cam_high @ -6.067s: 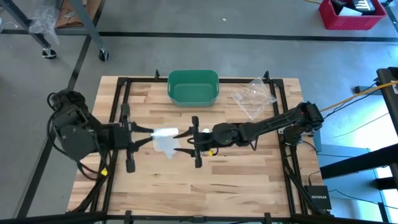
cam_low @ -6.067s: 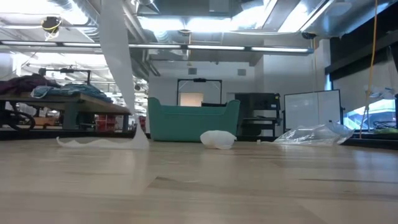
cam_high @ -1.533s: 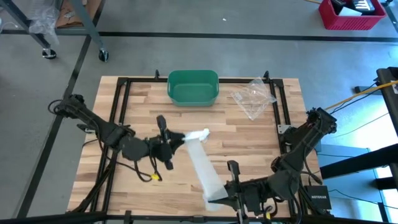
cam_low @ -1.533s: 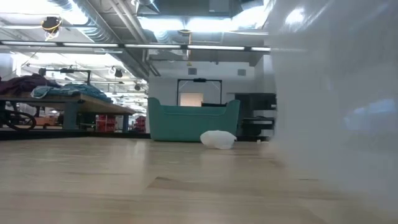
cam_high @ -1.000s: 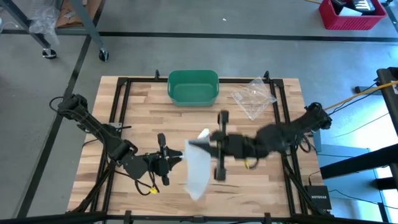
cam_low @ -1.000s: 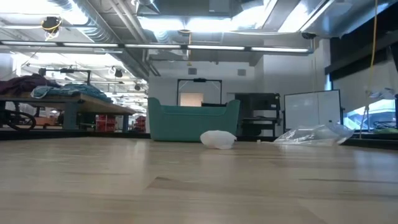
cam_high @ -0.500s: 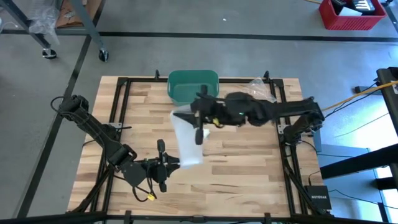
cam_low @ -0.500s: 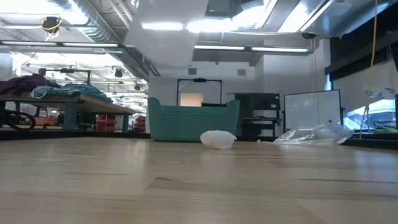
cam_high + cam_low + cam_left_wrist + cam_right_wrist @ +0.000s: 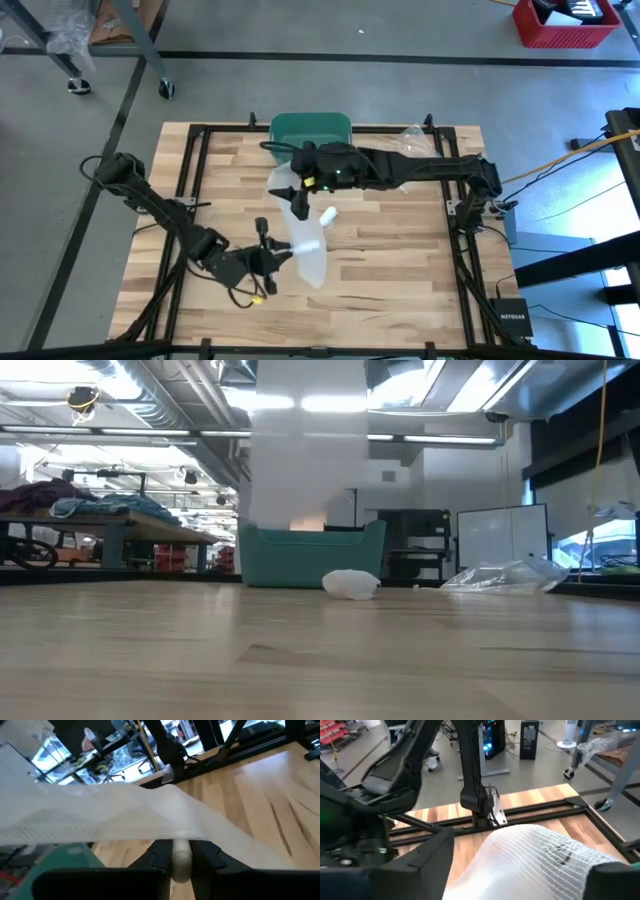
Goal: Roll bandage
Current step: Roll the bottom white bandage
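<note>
The white gauze bandage is partly wound into a small roll (image 9: 181,862), and my left gripper (image 9: 280,254) is shut on it near the table's middle front. A wide loose strip (image 9: 312,268) runs from the roll toward the far edge and up to my right gripper (image 9: 292,200). That gripper stands open in front of the green bin. In the right wrist view the mesh strip (image 9: 535,855) lies between its spread fingers. In the low view the strip (image 9: 305,450) hangs clear of the table. My left gripper pinches the roll (image 9: 181,855) between its two fingers, which come nearly level from the table's left side. The roll is off the table, and the strip spreads away from it beyond the fingertips. Whether my right gripper touches the strip, I cannot tell.
A green bin (image 9: 311,125) stands at the far edge, with a crumpled clear plastic bag (image 9: 410,155) to its right. A small white lump (image 9: 327,214) lies on the wood near the middle. Black frame rails (image 9: 190,180) run along the table's sides.
My right gripper has swung from the table's middle toward the far edge and left, to just in front of the bin, taking the strip's free end along. Its fingers now stand apart. The strip now hangs clear of the table in the low view. The left gripper has sunk a long way with the roll.
</note>
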Controlling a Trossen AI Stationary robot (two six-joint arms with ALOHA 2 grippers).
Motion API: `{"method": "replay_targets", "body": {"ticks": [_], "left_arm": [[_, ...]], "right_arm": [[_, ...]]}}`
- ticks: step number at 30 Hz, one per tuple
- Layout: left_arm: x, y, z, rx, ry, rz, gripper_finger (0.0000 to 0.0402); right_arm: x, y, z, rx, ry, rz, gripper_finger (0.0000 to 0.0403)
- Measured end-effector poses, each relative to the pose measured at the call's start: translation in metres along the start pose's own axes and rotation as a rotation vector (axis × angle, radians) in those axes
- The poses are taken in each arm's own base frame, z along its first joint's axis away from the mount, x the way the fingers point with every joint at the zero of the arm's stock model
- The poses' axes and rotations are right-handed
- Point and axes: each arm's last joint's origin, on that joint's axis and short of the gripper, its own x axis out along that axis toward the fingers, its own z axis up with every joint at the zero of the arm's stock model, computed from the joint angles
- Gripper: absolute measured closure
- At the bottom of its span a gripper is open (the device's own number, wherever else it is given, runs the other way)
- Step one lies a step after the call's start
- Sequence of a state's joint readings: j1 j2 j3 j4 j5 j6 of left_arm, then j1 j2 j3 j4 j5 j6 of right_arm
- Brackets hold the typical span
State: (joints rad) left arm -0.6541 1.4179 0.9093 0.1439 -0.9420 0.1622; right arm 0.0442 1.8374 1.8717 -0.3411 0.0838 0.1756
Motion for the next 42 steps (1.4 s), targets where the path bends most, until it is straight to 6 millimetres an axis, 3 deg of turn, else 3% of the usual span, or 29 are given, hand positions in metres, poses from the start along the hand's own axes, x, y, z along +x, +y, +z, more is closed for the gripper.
{"method": "replay_targets", "body": {"ticks": [6,20,27,33,39,42], "left_arm": [[0.011,0.008,-0.011,-0.121,-0.077,-0.126,0.0369],[0.013,0.008,-0.016,-0.119,-0.039,-0.139,0.0369],[0.013,0.008,-0.016,-0.114,-0.043,-0.137,0.0369],[0.014,0.009,-0.016,-0.097,-0.045,-0.132,0.0369],[0.014,0.009,-0.016,-0.094,-0.046,-0.133,0.0369],[0.013,0.009,-0.015,-0.082,-0.047,-0.133,0.0368]], "right_arm": [[0.0,0.0,-0.003,0.001,0.024,-0.005,0.0121],[0.0,-0.002,-0.01,-0.001,0.106,-0.002,0.0118],[0.0,-0.007,-0.012,0.027,0.139,0.02,0.0082],[-0.023,-0.006,0.003,0.031,0.1,0.042,0.0079],[-0.039,-0.008,-0.002,0.037,0.218,0.04,0.0083],[-0.057,-0.003,0.003,0.049,0.232,0.062,0.0082]]}}
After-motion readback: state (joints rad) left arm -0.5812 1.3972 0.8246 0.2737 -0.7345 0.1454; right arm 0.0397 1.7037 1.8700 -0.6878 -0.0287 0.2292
